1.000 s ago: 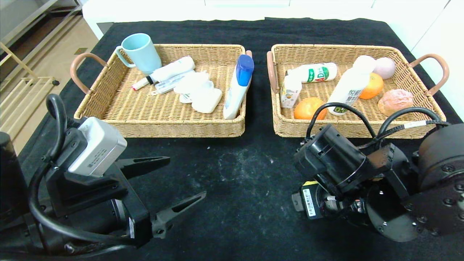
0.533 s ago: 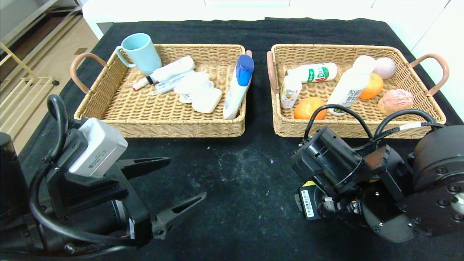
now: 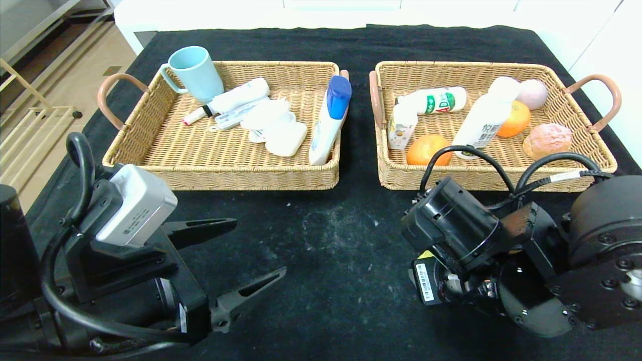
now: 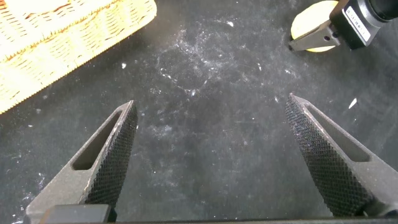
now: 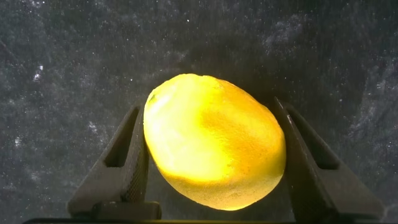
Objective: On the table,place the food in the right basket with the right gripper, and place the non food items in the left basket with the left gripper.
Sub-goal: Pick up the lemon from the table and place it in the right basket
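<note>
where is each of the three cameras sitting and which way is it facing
Head view: on the robot's head, looking forward and down at the black table, the left basket, the right basket, and both arms.
Left wrist view: on the left arm, facing down past the open left gripper at bare table.
Right wrist view: on the right arm, facing down at a lemon between the right gripper fingers, touching both.
Shared: the left wrist view also catches the lemon and the right gripper farther off.

Robot test room, black-clothed bench (image 3: 331,240) dusted with white specks, white cabinets (image 3: 351,10) behind, metal rack (image 3: 30,100) on pale wood-look floor (image 3: 75,75) beside it
</note>
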Controlling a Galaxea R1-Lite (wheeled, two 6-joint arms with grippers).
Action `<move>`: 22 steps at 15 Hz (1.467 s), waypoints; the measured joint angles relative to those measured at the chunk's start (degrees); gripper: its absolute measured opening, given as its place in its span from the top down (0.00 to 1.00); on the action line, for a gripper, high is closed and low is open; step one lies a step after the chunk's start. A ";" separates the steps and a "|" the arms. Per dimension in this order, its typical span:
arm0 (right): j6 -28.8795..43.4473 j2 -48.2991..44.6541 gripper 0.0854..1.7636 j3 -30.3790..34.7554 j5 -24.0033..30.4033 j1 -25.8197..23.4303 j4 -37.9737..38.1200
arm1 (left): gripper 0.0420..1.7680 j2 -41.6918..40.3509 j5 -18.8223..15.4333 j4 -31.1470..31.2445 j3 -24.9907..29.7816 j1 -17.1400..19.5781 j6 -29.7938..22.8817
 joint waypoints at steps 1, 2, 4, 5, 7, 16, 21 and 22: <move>0.00 0.00 0.31 0.01 -0.04 0.11 0.00 | 0.03 0.01 0.00 0.00 0.02 0.00 0.00; 0.02 0.00 0.31 0.01 0.02 0.17 0.00 | 0.03 0.00 0.00 0.00 0.02 0.00 0.00; 0.02 0.05 0.31 0.01 0.02 0.23 0.02 | 0.03 0.00 0.02 0.00 0.02 0.00 0.17; 0.05 0.05 0.31 0.01 0.02 0.23 0.02 | 0.03 0.00 0.00 0.00 0.02 0.00 0.33; 0.06 0.05 0.31 0.01 0.05 0.26 0.04 | 0.03 0.00 0.00 0.00 0.02 0.00 0.39; -0.13 -2.32 0.31 0.41 -0.28 0.83 0.00 | 0.03 -0.10 0.00 0.00 -0.06 0.00 0.35; -2.78 -7.72 0.31 1.41 -0.80 0.61 -0.46 | 0.03 -0.55 0.00 0.01 0.11 -0.23 0.38; -4.11 -8.96 0.31 1.66 -0.85 -0.07 -0.72 | 0.03 -0.35 0.00 0.01 0.21 -0.48 0.38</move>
